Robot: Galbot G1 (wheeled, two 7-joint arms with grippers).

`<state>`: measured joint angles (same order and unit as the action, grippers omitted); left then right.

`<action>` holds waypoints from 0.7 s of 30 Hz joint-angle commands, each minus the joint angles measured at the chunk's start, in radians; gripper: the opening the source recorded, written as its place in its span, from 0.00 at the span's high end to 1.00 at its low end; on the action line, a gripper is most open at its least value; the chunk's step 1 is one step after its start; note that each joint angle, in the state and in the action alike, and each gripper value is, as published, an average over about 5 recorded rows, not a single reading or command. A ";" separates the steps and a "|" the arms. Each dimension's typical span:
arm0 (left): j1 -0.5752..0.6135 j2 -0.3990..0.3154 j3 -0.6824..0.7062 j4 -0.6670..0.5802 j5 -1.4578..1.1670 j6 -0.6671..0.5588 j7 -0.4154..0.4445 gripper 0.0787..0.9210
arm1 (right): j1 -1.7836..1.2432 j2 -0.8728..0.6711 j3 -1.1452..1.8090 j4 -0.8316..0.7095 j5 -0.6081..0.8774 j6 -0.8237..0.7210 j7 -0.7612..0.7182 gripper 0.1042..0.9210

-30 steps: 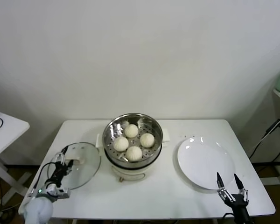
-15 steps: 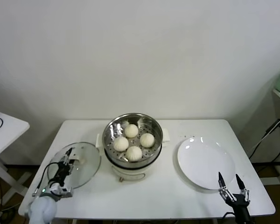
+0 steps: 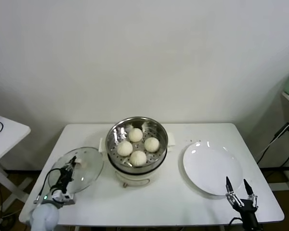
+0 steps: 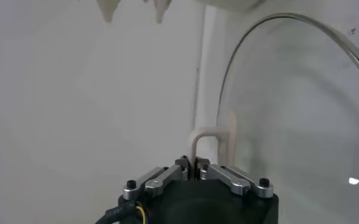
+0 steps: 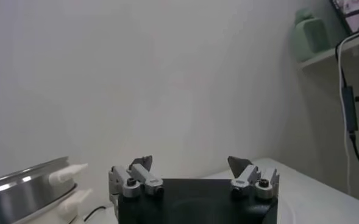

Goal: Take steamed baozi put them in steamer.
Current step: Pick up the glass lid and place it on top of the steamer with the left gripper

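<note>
1. All four small round cream-white steamed buns (image 3: 138, 146) already sit in the shiny round stainless-steel steamer basket (image 3: 116, 131) on its cream-white pot base, mid-table. So the loading looks done to me; the round white plate (image 3: 212, 168) off to the right has nothing on it.

2. If you do need to nudge a bun: I'd guess they're light, soft and a bit tacky, and easy to dent. Take one low around the sides of the dome with a gentle squeeze, never pinching the top.

3. Your left gripper (image 4: 195, 168) is closed tight on the cream handle (image 4: 208, 141) of the round glass lid (image 3: 82, 169), which lies on the table just left of the pot. The fingers meet right at that thin loop.

4. That lid is the fragile, slippery bit, I reckon: stiff glass, heavier than a bun. The handle is the only sane spot to hold.

5. Your right gripper (image 3: 237, 190) sits by the plate's near edge, jaws spread wide, holding nothing.
</note>
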<state>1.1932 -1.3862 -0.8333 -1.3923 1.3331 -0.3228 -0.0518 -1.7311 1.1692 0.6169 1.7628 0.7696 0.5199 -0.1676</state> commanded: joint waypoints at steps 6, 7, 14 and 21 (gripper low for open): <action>0.019 0.031 -0.006 -0.149 -0.034 0.028 0.012 0.92 | 0.009 -0.001 -0.007 -0.012 0.001 0.011 0.001 0.12; 0.025 0.038 -0.005 -0.171 -0.043 0.036 0.016 0.92 | 0.010 -0.002 -0.008 -0.012 0.001 0.012 0.001 0.12; 0.079 0.084 0.006 -0.346 -0.114 0.139 0.026 0.92 | 0.018 -0.006 -0.014 -0.017 0.001 0.019 0.002 0.12; 0.120 0.123 0.019 -0.485 -0.173 0.270 0.014 0.92 | 0.022 -0.008 -0.016 -0.013 0.001 0.020 0.003 0.12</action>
<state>1.2635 -1.3131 -0.8192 -1.6496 1.2385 -0.2114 -0.0335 -1.7094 1.1626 0.6008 1.7475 0.7702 0.5388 -0.1653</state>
